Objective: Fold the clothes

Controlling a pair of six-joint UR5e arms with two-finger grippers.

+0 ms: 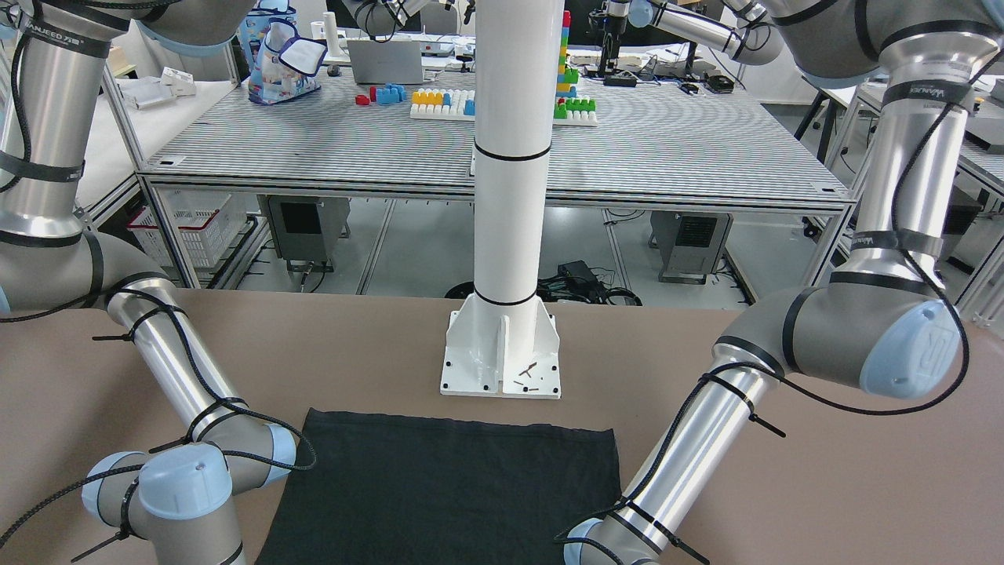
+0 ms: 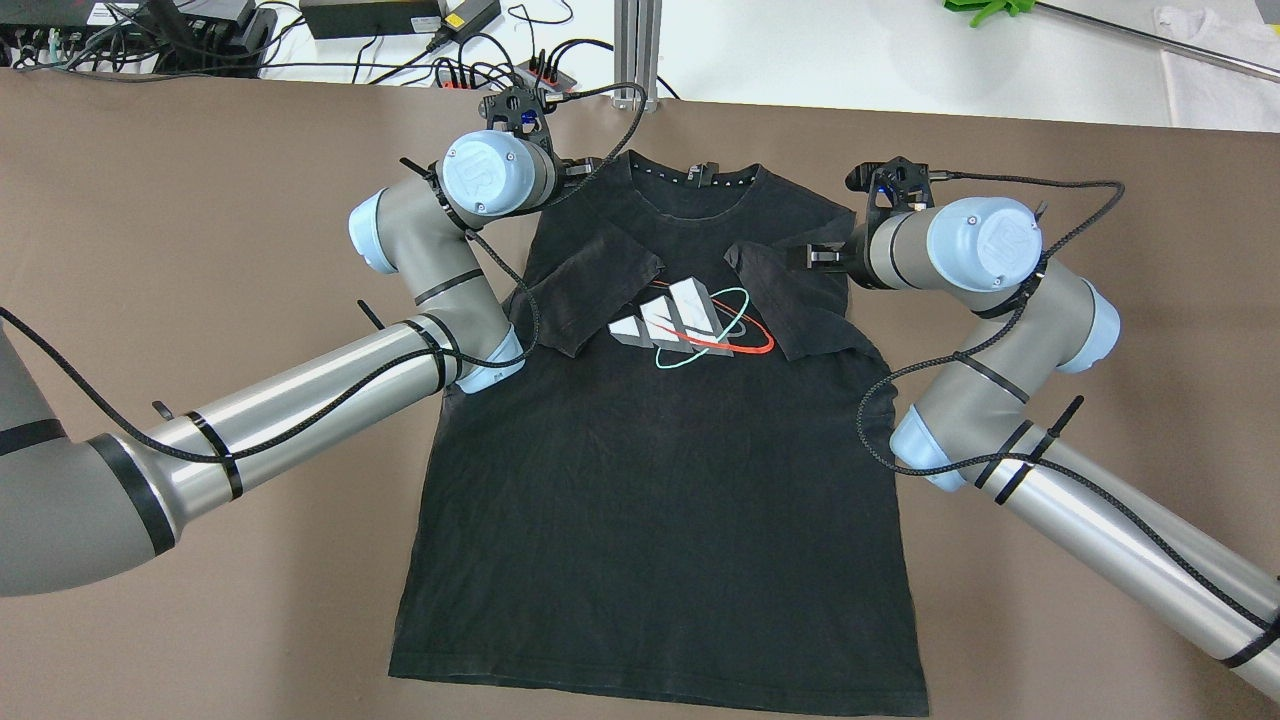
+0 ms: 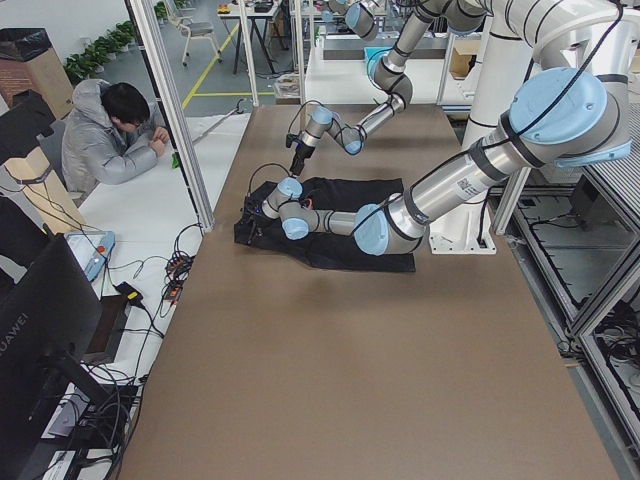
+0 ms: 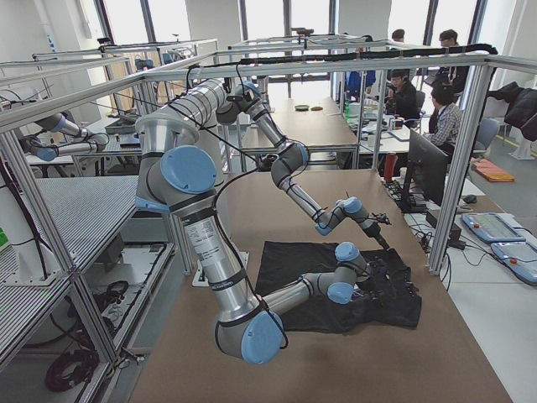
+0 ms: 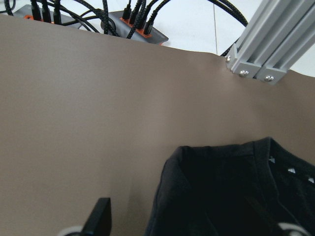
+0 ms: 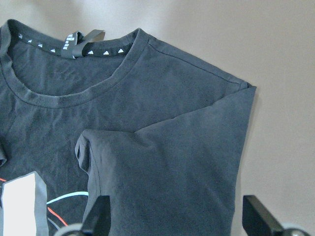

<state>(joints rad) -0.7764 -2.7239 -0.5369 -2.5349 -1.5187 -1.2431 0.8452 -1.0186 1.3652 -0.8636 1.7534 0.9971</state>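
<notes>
black t-shirt (image 2: 660,480) lies flat and face up on the brown desk (image 2: 200,250), filling the centre of the overhead frame, with its collar toward the top edge and its hem toward the bottom. both short sleeves (image 2: 590,300) are folded inward onto the chest, flanking a chest graphic (image 2: 690,325) of three slanted white bars ringed in teal and red. inside the collar (image 6: 74,98) runs a tape of small white triangles beside a grey neck label (image 6: 74,44), whose print is too small to read. left pincer (image 5: 194,228), at the bottom of its wrist view, has its jaws spread: one finger (image 5: 98,219) is over bare desk just beside the shirt's shoulder, its partner at lower right over the fabric. right pincer (image 6: 179,221) hovers with jaws wide apart above a folded sleeve, gripping nothing. blue joint caps (image 2: 490,170) read "ur". a black strap (image 1: 929,92) on the arm at the front view's upper right reads "wanjeed". a monitor (image 3: 25,330) at the left side view's lower left reads "huawei".
</notes>
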